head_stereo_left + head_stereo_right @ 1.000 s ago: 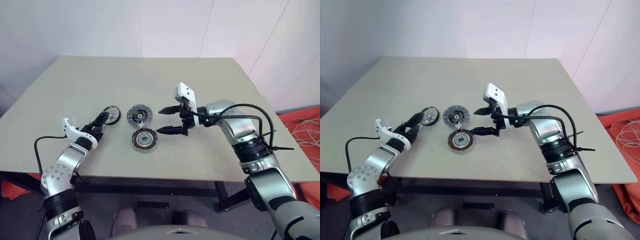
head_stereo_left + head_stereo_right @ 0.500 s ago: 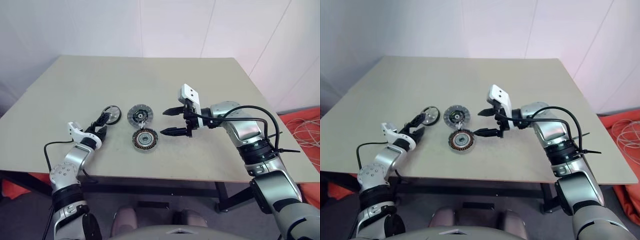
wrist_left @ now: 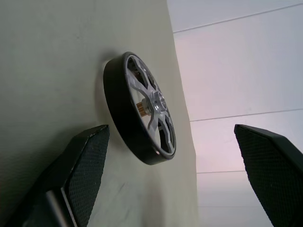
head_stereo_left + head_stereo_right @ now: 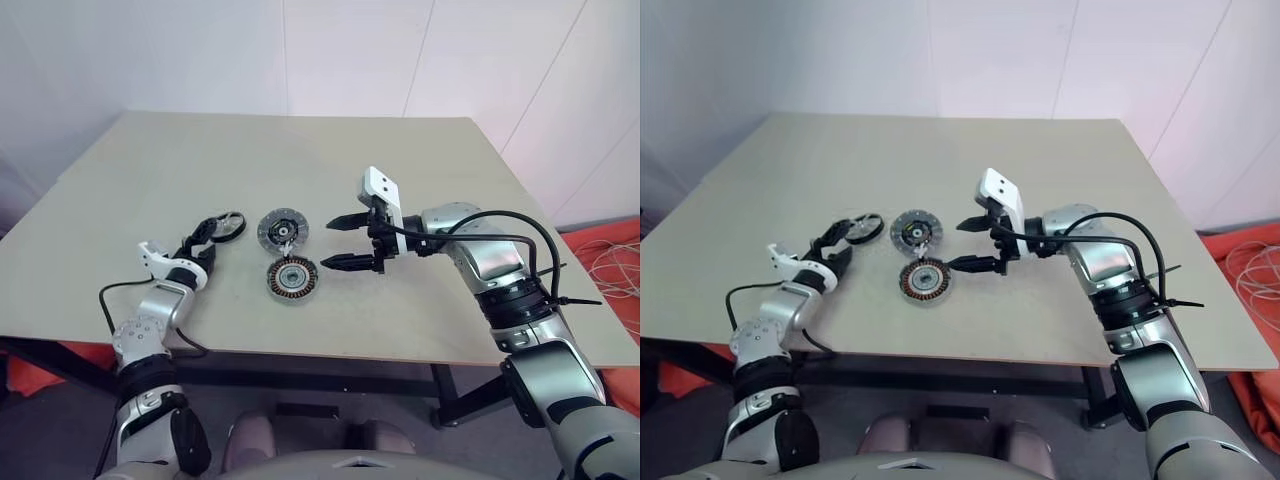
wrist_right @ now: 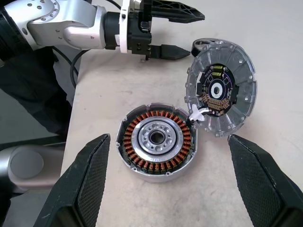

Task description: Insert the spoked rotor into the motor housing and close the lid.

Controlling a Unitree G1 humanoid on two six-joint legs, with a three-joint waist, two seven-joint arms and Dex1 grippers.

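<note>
The spoked rotor (image 4: 229, 224) lies tilted on the table (image 4: 420, 160), spoked face up, just ahead of the left gripper (image 4: 197, 243), whose fingers stand spread wide with nothing between them. The motor housing (image 5: 157, 141) sits windings-up, the lid (image 5: 221, 93) touching its far edge. The right gripper (image 4: 339, 243) hovers beside the housing, spread wide and empty.

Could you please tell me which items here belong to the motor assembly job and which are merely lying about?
Belonging to the job: spoked rotor, motor housing, lid, open left gripper, open right gripper.

Just about: table, orange item with pale cables beside the table.
</note>
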